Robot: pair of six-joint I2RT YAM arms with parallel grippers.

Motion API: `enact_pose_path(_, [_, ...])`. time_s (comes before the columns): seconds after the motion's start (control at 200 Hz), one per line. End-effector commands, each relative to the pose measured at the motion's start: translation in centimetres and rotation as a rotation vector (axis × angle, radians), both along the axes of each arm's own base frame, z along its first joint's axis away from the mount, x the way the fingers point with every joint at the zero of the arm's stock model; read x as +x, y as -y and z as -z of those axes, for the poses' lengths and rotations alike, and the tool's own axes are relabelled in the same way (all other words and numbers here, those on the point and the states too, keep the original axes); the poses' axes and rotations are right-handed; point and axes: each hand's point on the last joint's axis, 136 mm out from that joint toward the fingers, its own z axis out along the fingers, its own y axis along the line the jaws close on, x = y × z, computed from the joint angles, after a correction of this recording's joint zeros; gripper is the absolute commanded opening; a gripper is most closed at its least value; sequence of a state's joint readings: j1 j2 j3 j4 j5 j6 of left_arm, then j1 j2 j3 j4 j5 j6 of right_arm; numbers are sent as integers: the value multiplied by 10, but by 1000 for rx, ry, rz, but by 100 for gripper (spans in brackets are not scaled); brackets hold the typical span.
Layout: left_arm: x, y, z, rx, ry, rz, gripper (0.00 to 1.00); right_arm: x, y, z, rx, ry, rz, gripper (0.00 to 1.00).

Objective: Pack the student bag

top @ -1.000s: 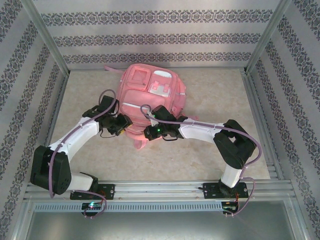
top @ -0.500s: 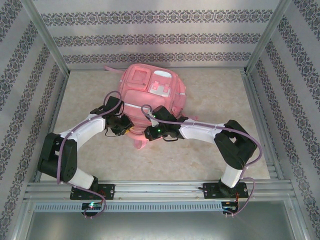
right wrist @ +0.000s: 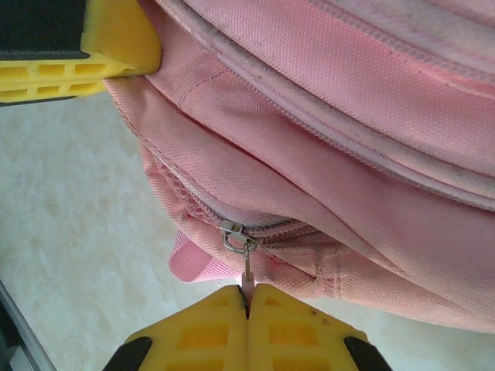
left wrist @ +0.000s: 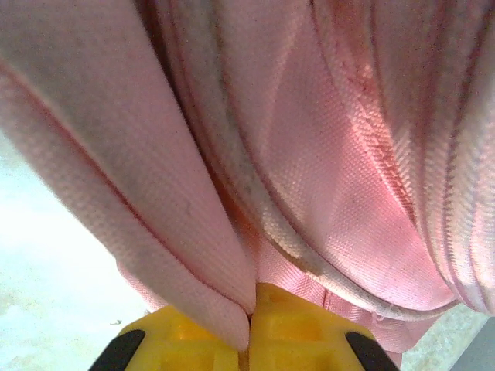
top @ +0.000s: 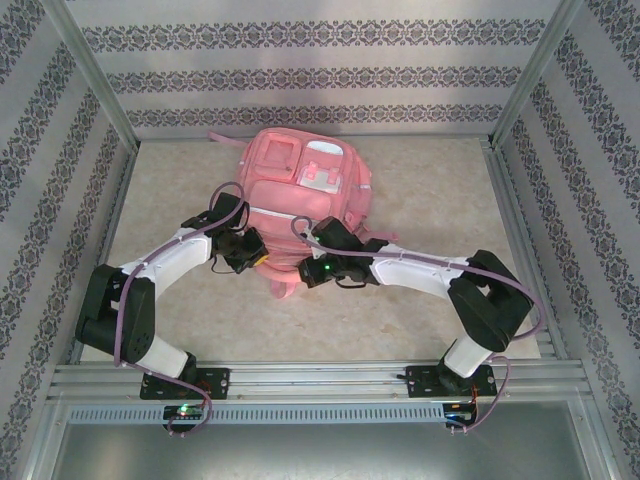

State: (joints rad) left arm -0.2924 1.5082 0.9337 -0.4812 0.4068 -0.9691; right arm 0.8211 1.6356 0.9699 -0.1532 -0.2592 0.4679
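Note:
The student bag (top: 310, 185), a big pink backpack with white patches, lies flat at the back middle of the table, with its lower end toward the arms. My left gripper (top: 256, 257) is at the bag's near left corner. In the left wrist view its yellow fingers (left wrist: 193, 340) are shut on a fold of the bag's pink fabric (left wrist: 193, 232). My right gripper (top: 304, 272) is at the bag's near edge. Close up, this right gripper (right wrist: 247, 300) is shut on the small pink zip pull (right wrist: 247, 277), which hangs from a metal slider (right wrist: 234, 234).
The pale marble-look table (top: 440, 190) has bare room left and right of the bag. Patterned walls and metal posts (top: 90, 70) close in three sides. A metal rail (top: 320, 375) runs along the near edge by the arm bases.
The left gripper has closed on a fold of the bag's fabric. The right arm has drawn a little toward the near right, still holding the zip pull.

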Motion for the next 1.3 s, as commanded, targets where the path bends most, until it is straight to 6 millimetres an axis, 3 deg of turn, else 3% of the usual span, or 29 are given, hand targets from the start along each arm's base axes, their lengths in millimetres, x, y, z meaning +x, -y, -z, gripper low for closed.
enact_pose_path(0.0, [11,-21,-6,59,60,-43,3,-17,40,26,-162,-46,31,0])
enact_pose_path(0.375, [9,-28,-13,55,76,-55,0,-5,56,31,-131,-105,133,0])
enact_pose_path(0.55, [9,-25,-16,31,82,-65,0,4,84,36,-151,-122,266,0])
enact_pose_path(0.679, [9,-25,-19,28,90,-63,0,4,93,37,-141,-136,288,0])
enact_pose_path(0.864, [10,-29,-24,40,96,-61,0,-1,87,37,-139,-140,214,0])
enact_pose_path(1.079, [7,-54,-32,89,102,-83,0,-8,92,43,-205,-99,127,0])
enact_pose_path(1.299, [2,-60,-29,108,92,-83,0,4,60,33,-132,-89,86,0])
